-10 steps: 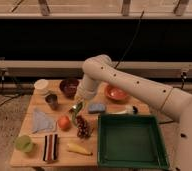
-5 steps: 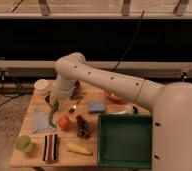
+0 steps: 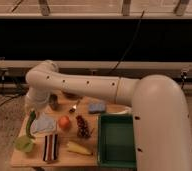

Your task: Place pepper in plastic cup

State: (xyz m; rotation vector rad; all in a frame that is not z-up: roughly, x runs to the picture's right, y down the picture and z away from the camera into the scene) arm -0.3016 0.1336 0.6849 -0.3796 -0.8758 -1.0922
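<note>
The white arm (image 3: pixel 104 90) has swung from the middle of the surface (image 3: pixel 39 159) to its left edge within 1 second. Its hand (image 3: pixel 31 114) is now clenched on the pepper (image 3: pixel 29 125), which dangles just above the plastic cup (image 3: pixel 24 144) at the front left corner. Only a little more travel, lowering and release seem to remain. No brand, label or writing can be read anywhere.

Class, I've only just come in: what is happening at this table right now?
A one-armed robot is carrying the pepper, a slim green one, in its gripper at the table's left end. The pepper hangs just above the plastic cup, a translucent green one at the front-left corner. It is not yet inside.
</note>
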